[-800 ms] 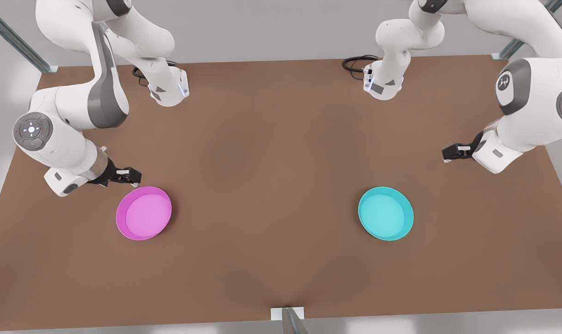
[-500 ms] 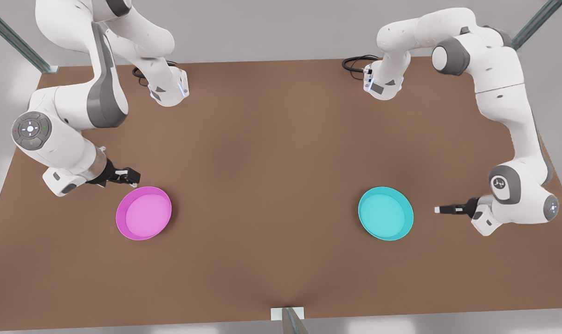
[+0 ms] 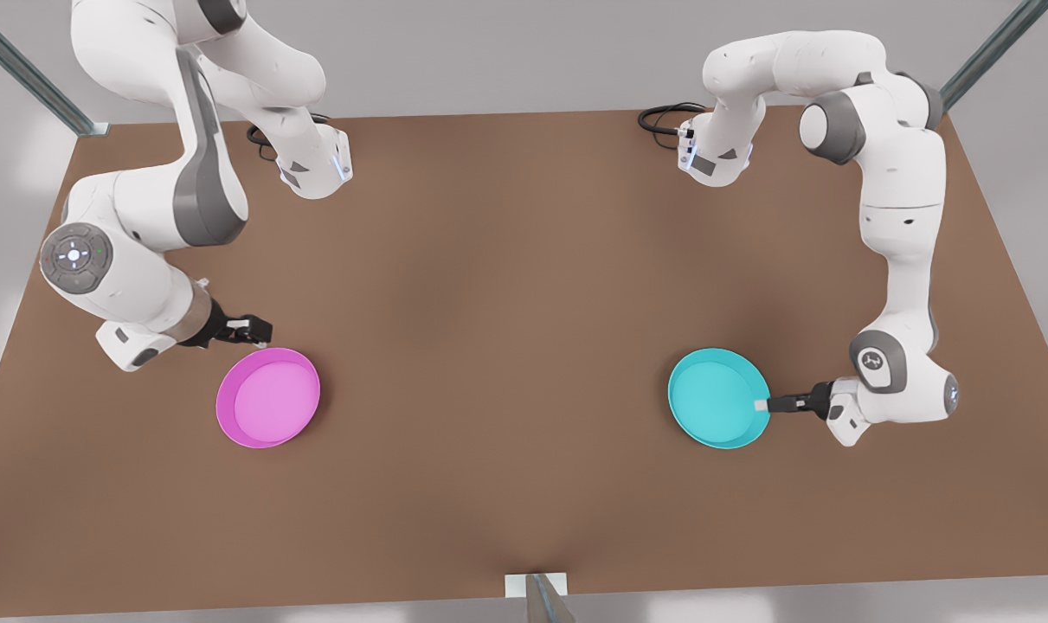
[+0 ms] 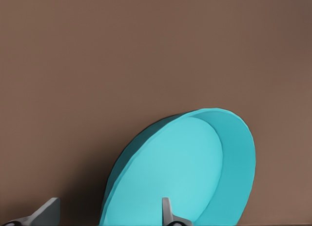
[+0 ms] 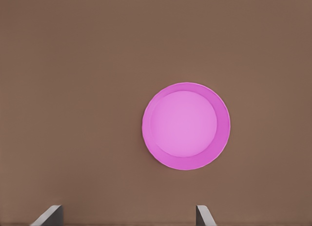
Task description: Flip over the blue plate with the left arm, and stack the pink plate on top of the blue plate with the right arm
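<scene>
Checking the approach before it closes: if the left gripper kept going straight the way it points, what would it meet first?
Probably the blue plate: the left gripper, fingers open, already sits at its rim.

The left arm bends down low, and its pincer lies flat and points sideways, with its two fingers spread wide apart. The right arm is bent, and its pincer hangs higher up with its fingers spread wide too.
</scene>
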You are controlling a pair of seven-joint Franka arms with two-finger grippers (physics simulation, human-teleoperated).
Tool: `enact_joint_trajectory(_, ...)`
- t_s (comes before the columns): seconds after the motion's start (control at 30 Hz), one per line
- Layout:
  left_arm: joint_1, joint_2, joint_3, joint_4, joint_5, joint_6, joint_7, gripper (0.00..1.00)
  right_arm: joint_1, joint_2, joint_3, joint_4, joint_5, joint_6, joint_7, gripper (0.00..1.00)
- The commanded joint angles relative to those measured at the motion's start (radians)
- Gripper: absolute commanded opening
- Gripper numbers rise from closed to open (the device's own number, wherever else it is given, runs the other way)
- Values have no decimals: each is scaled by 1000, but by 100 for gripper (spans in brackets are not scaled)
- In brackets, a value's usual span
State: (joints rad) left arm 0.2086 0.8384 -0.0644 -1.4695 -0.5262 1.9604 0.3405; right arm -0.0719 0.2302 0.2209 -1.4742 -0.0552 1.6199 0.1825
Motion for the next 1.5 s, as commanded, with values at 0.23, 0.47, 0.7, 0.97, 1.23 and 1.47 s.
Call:
enact_joint_trajectory(0.23, 0, 10, 0, 0, -2, -8, 2, 52, 3, 0, 0, 0, 0, 0, 0, 100)
enact_joint_trajectory(0.47, 0, 16, 0, 0, -2, -6, 0, 45, 0, 0, 0, 0, 0, 0, 0, 100)
enact_joint_trajectory(0.7, 0, 21, 2, 0, -2, -6, 0, 41, -2, 0, 0, 0, 0, 0, -2, 100)
enact_joint_trajectory(0.97, 0, 25, 3, 0, -2, -6, 0, 34, 0, 0, 0, 0, 0, 0, -2, 100)
enact_joint_trajectory(1.23, 0, 27, 3, 0, -2, -9, 0, 29, 1, 0, 0, 0, 0, 0, -2, 100)
enact_joint_trajectory(1.47, 0, 25, 5, 0, -2, -17, 3, 21, 1, 0, 0, -1, 0, 0, -2, 100)
